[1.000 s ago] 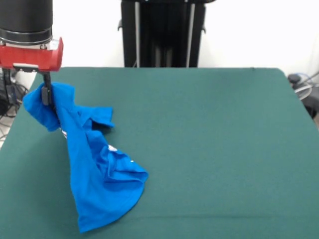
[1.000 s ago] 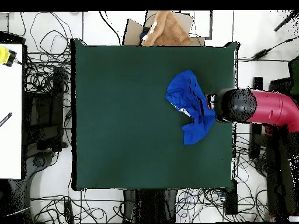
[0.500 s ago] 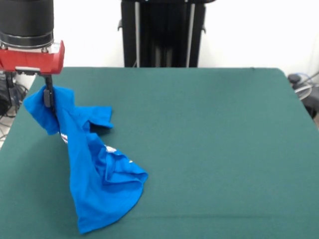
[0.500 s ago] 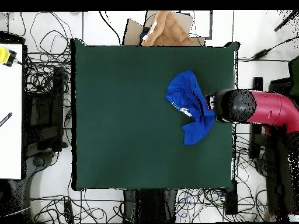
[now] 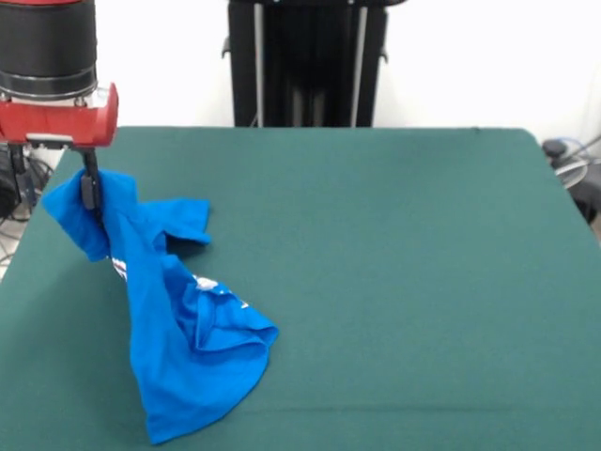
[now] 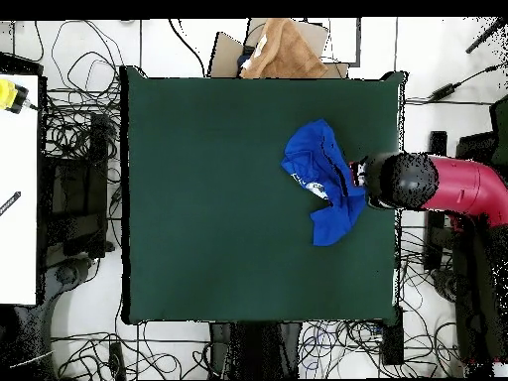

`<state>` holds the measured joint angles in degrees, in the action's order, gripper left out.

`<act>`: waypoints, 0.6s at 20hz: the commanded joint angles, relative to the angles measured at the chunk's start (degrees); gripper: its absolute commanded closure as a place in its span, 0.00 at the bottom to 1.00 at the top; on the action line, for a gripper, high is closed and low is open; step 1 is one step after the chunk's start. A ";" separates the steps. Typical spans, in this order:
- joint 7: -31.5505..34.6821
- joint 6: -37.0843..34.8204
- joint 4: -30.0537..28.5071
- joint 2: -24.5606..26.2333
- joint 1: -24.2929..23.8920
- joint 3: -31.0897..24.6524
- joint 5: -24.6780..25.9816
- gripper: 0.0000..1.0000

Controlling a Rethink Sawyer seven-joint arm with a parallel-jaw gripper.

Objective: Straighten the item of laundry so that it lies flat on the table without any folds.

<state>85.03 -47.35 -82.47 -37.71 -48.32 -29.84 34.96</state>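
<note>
The front view showed the gripper (image 5: 90, 188) open at an upper edge of the blue T-shirt (image 5: 178, 329), a detail the overhead view hid beneath the arm's black and red end. From overhead, the T-shirt (image 6: 319, 179) could be seen near one side edge of the green desk (image 6: 218, 198), touching the arm. In the front view the cloth hung from the gripper and trailed down to a crumpled, folded heap on the desk (image 5: 394, 282), with bits of white print showing among the creases.
</note>
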 commanded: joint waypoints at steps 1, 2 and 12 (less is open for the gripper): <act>-8.86 4.40 -4.68 3.88 -0.49 -4.22 1.12 0.00; -8.79 4.97 -4.49 4.63 -0.49 -4.22 1.42 0.00; -7.28 6.07 -3.92 6.46 1.02 -3.08 2.72 0.00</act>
<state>85.03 -44.12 -82.46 -33.47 -49.49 -30.01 35.28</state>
